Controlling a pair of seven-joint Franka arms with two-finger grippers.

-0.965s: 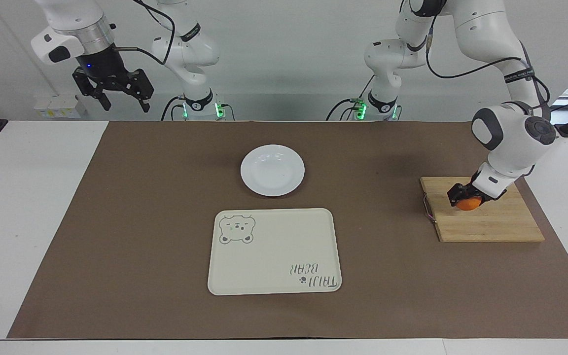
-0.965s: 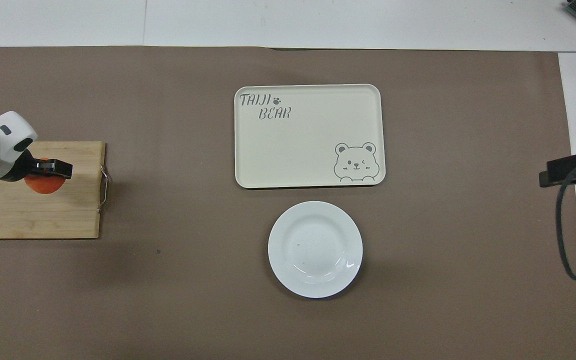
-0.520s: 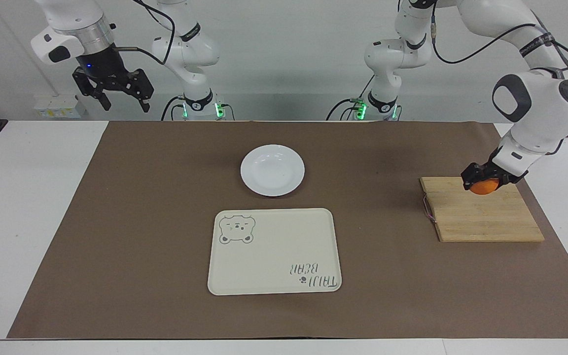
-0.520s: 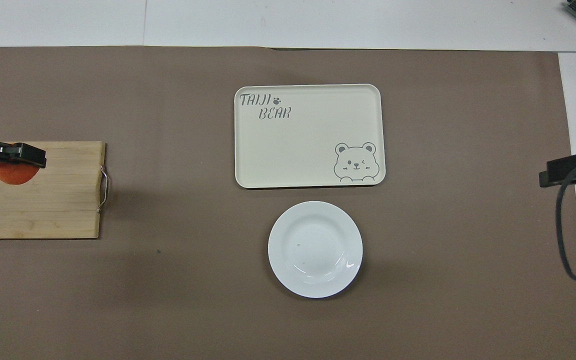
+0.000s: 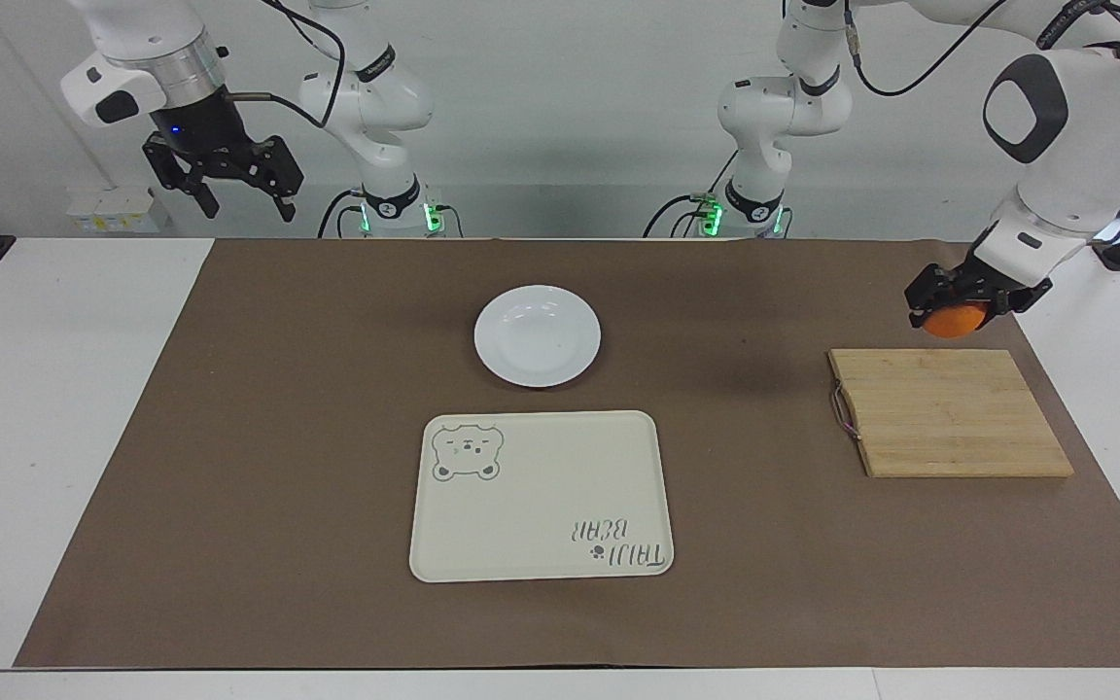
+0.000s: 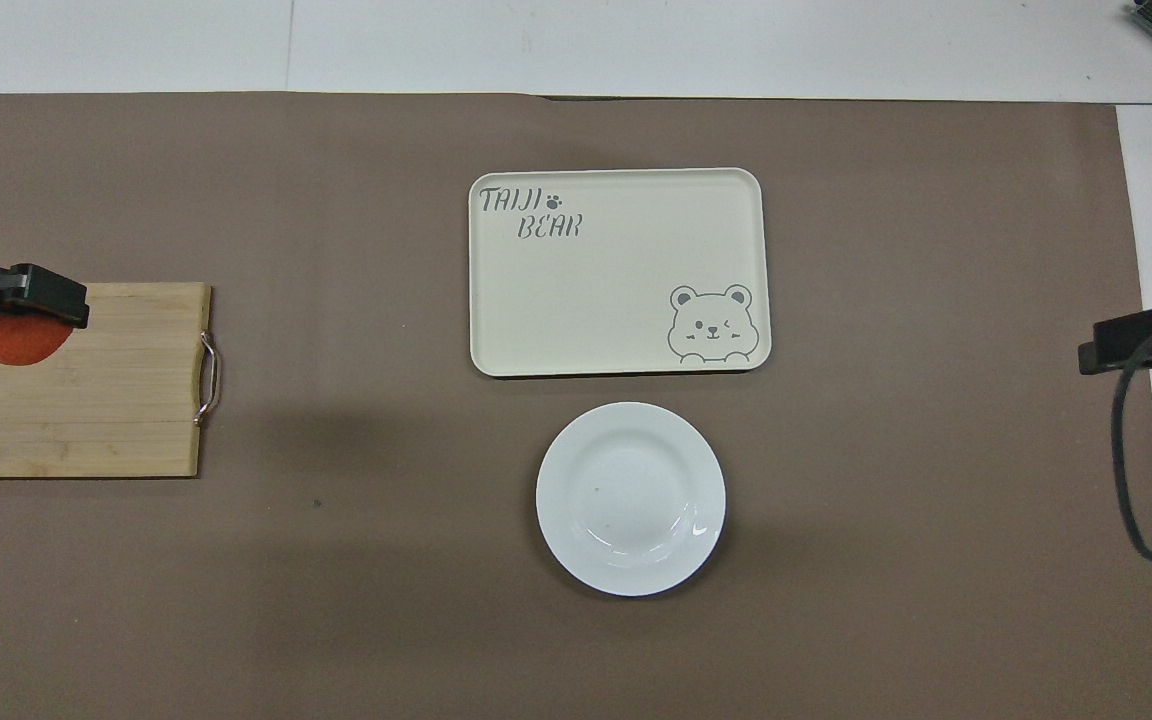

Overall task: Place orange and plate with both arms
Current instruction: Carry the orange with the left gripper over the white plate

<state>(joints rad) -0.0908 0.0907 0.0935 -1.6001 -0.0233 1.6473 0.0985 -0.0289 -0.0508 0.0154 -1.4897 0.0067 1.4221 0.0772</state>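
Facing view shows us the left gripper (image 5: pixel 954 309) clamped on the small round bright-orange fruit, the orange (image 5: pixel 955 322), held in the air over the half of the pale wooden cutting board (image 5: pixel 949 413) that lies farther from the robots, at the left arm's end of the table; the fruit hangs clear of the wood; the round glossy white plate (image 5: pixel 538 335) sits on the brown mat (image 5: pixel 278 437), well apart from the board, just nearer to the robots than the cream rectangular tray with the bear drawing (image 5: pixel 541 496); the right gripper (image 5: pixel 229 190) waits high over the right arm's end of the table, its jaws spread apart and holding nothing; from here we judge the chief risk to be the orange slipping; a round, smooth fruit pinched between narrow fingers may roll out if the arm swings quickly toward the middle of the table; dropped, it would likely roll off the mat; we also see a chance of a hard release onto the glossy plate, which could skid or tip at its rim; if both arms converge on the plate at once, they could collide
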